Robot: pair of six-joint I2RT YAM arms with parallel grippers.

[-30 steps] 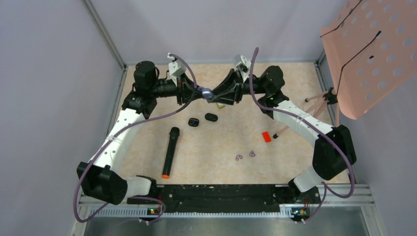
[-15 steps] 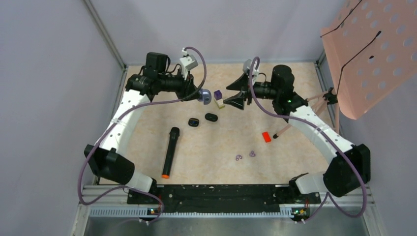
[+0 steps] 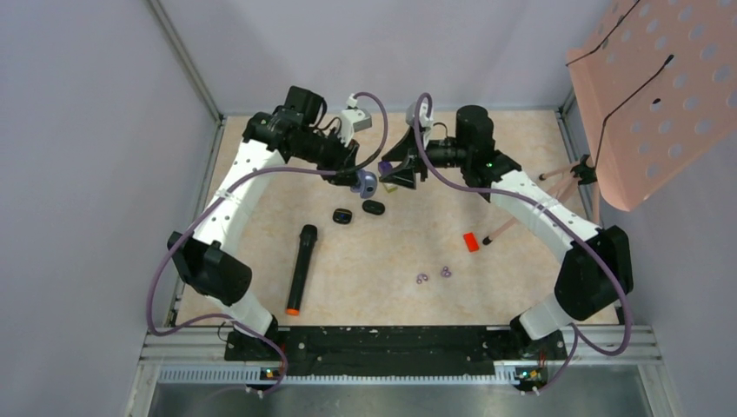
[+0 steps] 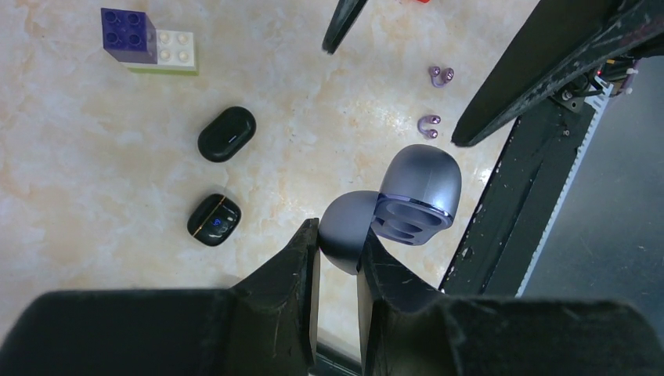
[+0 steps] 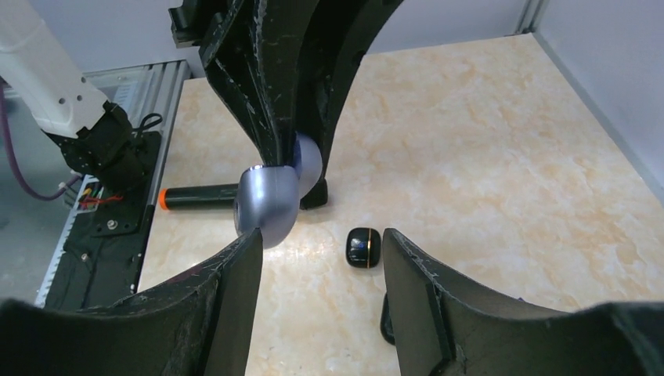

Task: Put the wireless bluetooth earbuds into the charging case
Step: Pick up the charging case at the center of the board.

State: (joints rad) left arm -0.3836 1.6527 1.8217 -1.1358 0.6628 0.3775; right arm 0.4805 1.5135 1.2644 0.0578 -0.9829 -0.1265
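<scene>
My left gripper (image 4: 338, 235) is shut on one half of the purple-grey charging case (image 4: 415, 196), which hangs hinged open above the table, its moulded inner side showing. From above, the case (image 3: 368, 183) sits at mid-back, with the left gripper (image 3: 355, 174) just left of it. My right gripper (image 5: 321, 243) is open with nothing between its fingers, and the case (image 5: 268, 200) is just beyond its left fingertip. I cannot make out the earbuds in any view. Two small black rounded pods lie below on the table, one with a gold seam and blue light (image 4: 214, 219), one plain (image 4: 226, 134).
A black stick with an orange end (image 3: 300, 268) lies front left. Purple and white toy bricks (image 4: 149, 43) sit near the back. A red block (image 3: 470, 241), tiny purple rings (image 3: 421, 278) and a pink perforated board on a stand (image 3: 660, 87) are to the right.
The right gripper let go of the case and opened, pulled back, then came in close again. The left arm brought the case lower.
</scene>
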